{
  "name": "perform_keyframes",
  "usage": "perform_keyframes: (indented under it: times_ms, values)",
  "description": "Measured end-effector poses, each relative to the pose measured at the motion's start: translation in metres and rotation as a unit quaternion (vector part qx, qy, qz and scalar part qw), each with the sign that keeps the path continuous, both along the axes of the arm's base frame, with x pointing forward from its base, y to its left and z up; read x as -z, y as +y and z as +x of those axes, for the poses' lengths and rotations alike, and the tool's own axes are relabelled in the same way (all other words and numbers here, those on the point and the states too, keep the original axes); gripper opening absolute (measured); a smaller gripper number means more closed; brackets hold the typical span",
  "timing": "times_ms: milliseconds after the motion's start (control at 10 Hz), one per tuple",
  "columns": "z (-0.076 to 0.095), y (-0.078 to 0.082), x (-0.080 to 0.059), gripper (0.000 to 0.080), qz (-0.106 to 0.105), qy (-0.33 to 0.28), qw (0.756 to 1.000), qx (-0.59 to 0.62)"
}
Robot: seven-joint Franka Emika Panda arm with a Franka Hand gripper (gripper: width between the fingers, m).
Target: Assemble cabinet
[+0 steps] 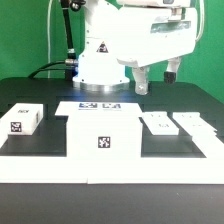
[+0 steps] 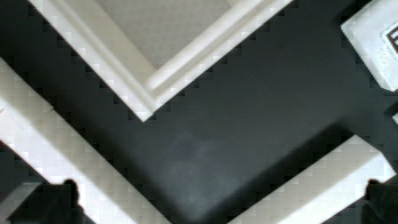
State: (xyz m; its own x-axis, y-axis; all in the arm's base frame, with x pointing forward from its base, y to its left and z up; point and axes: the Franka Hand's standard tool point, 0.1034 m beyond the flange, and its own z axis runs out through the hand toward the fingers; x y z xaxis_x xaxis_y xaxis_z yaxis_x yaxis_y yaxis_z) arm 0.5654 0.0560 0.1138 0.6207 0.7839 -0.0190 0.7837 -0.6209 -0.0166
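The cabinet (image 1: 103,138), a large white box with one square tag on its front, stands at the table's front centre. My gripper (image 1: 155,78) hangs above the table behind the cabinet's right end, clear of every part. In the wrist view my gripper (image 2: 217,205) is open and empty, with one dark fingertip (image 2: 54,200) far from the other, over dark table. A white corner with a grey inside (image 2: 164,50) shows there; it looks like a corner of the cabinet, but I cannot tell for sure.
A small white block (image 1: 22,120) with tags lies at the exterior view's left. Two flat white panels (image 1: 160,123) (image 1: 190,122) lie at its right. The marker board (image 1: 100,105) lies behind the cabinet. The robot's white base (image 1: 105,55) stands at the back.
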Motion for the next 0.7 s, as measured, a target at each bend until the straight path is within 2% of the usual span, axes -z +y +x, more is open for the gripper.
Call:
perform_keyframes:
  times_ms: [700]
  values:
    - [-0.0024,-0.0036,0.0012,0.0798,0.000,-0.003,1.000,-0.022]
